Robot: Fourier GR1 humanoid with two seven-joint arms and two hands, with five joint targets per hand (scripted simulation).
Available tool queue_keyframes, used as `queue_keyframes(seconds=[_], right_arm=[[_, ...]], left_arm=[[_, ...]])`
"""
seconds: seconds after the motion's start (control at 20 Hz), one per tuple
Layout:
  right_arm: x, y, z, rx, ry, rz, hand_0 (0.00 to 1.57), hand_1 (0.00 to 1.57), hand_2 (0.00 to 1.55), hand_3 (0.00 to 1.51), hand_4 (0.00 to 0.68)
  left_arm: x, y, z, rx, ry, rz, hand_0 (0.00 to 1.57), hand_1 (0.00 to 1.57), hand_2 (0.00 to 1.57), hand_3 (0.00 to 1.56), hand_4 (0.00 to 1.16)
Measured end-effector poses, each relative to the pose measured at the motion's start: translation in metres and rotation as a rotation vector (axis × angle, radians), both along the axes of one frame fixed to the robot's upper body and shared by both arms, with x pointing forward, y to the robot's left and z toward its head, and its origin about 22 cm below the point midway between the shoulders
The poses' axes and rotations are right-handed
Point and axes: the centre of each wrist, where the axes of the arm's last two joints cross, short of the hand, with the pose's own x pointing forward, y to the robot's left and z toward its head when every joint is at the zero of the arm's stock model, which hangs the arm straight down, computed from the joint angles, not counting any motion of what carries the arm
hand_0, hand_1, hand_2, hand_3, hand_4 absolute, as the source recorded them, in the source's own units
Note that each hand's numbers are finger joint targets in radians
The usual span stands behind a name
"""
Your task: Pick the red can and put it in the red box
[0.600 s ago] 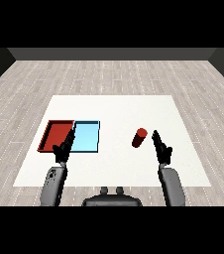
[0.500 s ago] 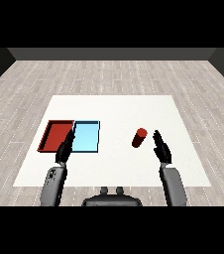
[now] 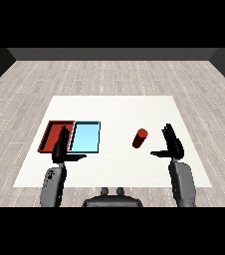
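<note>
Red can standing upright, at 9 o'clock of right hand, untouched; fingers spread. Left hand fingers straight, held over red tray.

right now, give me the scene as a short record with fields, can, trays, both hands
surface: white table
can: red cylindrical can, right of the trays, not held
red tray: flat red tray, far left, nothing visible in it
blue tray: light blue tray, beside the red tray on its right
left hand: black left hand, open, over the near edge of the red tray
right hand: black right hand, open, right of the can, apart from it
task state: can not yet picked
</note>
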Motion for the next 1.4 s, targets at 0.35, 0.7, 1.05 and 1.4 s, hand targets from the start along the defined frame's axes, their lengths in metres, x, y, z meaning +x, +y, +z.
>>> queue_keyframes(seconds=[0.35,0.7,1.05,1.4], right_arm=[[0.002,-0.016,-0.015,0.026,-0.065,0.030,0.00,0.00,0.00,0.00,0.000],[0.004,-0.021,-0.018,0.029,-0.072,0.027,0.00,0.00,0.00,0.00,0.000],[0.010,-0.019,-0.019,0.045,-0.064,0.024,0.00,0.00,0.00,0.00,0.000],[0.024,-0.014,-0.034,0.076,-0.042,0.027,0.00,0.00,0.00,0.00,0.000]], left_arm=[[-0.005,0.002,-0.014,-0.022,-0.087,-0.002,0.00,0.00,0.00,0.00,0.00],[-0.002,-0.001,-0.014,-0.014,-0.111,0.004,0.00,0.00,0.00,0.00,0.00],[-0.005,-0.002,-0.015,-0.006,-0.114,0.003,0.00,0.00,0.00,0.00,0.00],[-0.009,0.008,-0.010,-0.019,-0.120,0.000,0.00,0.00,0.00,0.00,0.00]])
